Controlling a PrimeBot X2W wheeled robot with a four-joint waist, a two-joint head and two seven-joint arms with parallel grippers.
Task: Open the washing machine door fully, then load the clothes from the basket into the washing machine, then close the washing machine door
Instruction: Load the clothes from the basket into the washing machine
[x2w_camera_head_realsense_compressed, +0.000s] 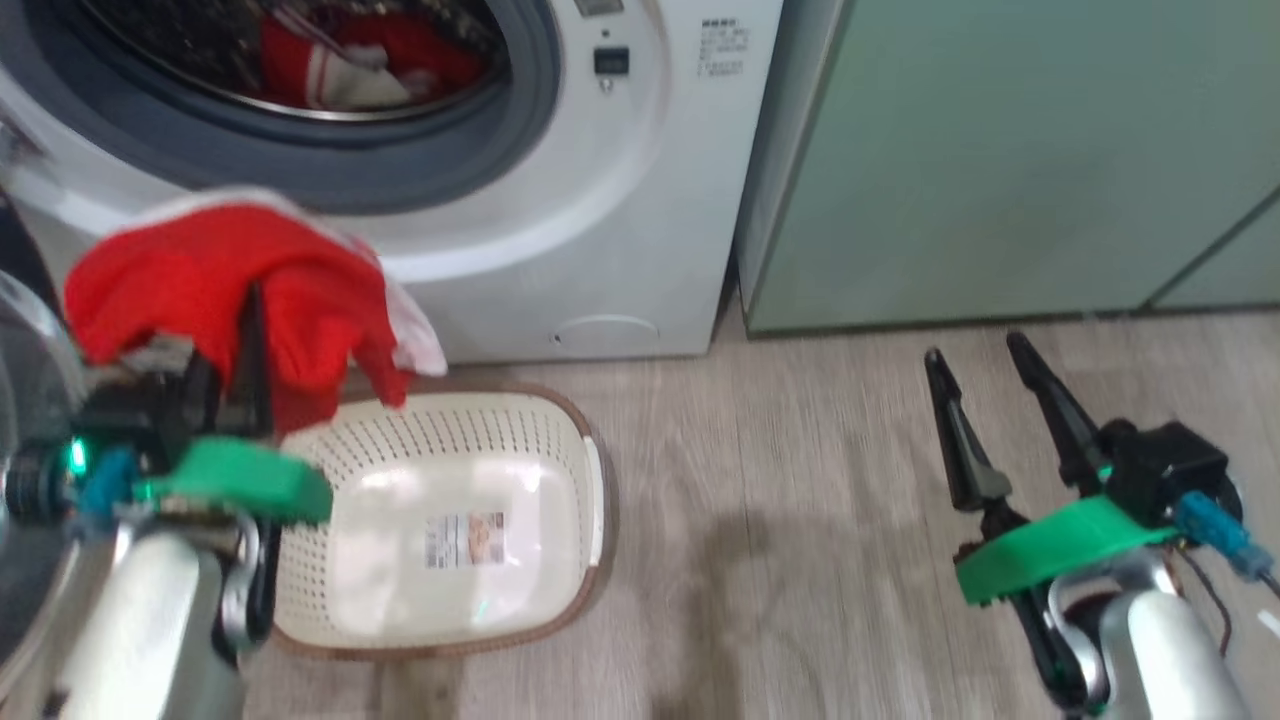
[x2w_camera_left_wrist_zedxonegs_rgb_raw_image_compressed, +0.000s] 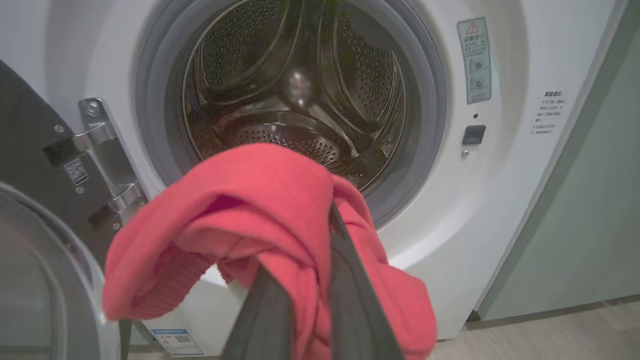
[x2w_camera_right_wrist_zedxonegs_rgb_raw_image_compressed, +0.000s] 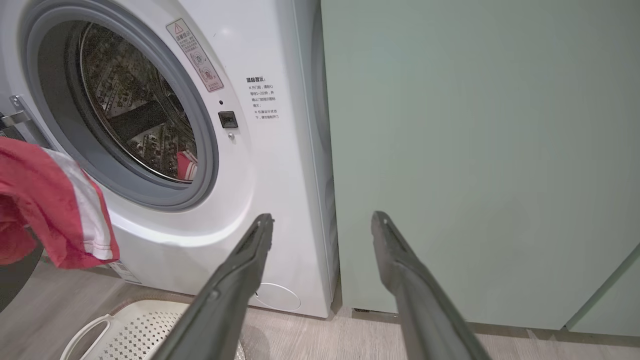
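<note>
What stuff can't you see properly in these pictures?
One tip of the left end effector: left wrist view, under the red cloth.
The door: left wrist view, cut by the left edge.
Clothes in the drum: head view, cut by the top edge.
The basket, left corner: head view, behind the left arm.
Print on the washer: right wrist view, too small to read.

One washing machine (x2w_camera_head_realsense_compressed: 600, 200) was counted, with one door (x2w_camera_left_wrist_zedxonegs_rgb_raw_image_compressed: 30, 260) and one small round flap (x2w_camera_head_realsense_compressed: 605, 330). One basket (x2w_camera_head_realsense_compressed: 590, 470) was seen, bearing one sticker (x2w_camera_head_realsense_compressed: 465, 540). Two clothes items were made out: a held red garment (x2w_camera_head_realsense_compressed: 200, 280) and a red garment in the drum (x2w_camera_head_realsense_compressed: 400, 50). Whether more lay inside could not be told. Two grippers were counted, the left gripper (x2w_camera_head_realsense_compressed: 252, 310) and the right gripper (x2w_camera_head_realsense_compressed: 975, 350). Two pale green cabinet fronts (x2w_camera_head_realsense_compressed: 1000, 150) were seen.
</note>
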